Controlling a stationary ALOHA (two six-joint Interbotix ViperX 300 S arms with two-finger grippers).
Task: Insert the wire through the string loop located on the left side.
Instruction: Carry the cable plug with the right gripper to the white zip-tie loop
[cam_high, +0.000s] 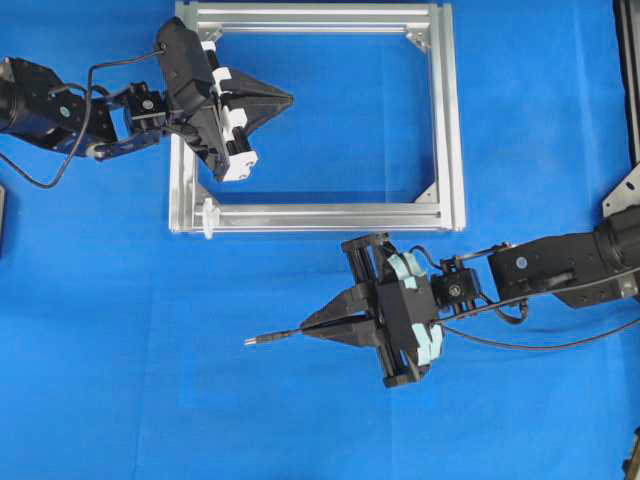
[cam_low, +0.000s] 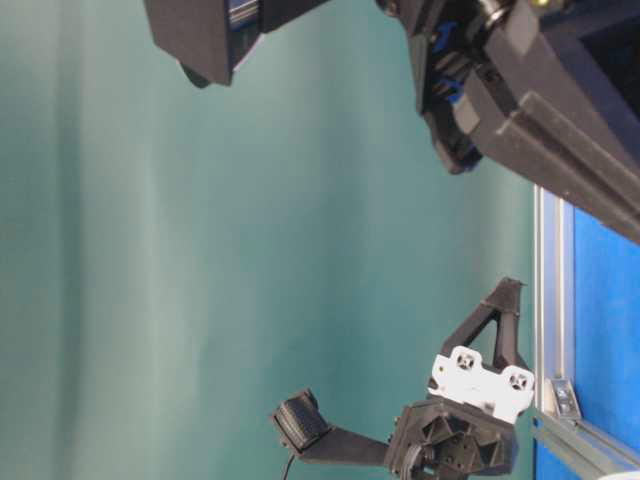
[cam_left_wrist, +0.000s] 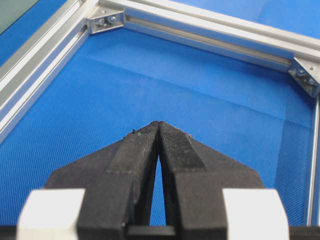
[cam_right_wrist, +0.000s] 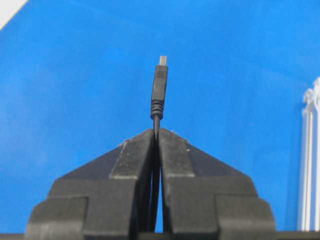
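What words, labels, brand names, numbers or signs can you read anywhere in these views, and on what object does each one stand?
None: no readable text stands on the aluminium frame, the wire, the left hand, the right hand or the blue cloth.

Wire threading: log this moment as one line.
right pincer shut on wire, plug forward | left pincer shut, empty, over frame | string loop not yet threaded

The aluminium frame (cam_high: 447, 120) lies on the table (cam_high: 120, 350); the wire (cam_high: 270, 339) is in front of it, the string loop (cam_high: 208, 217) at its front-left corner.
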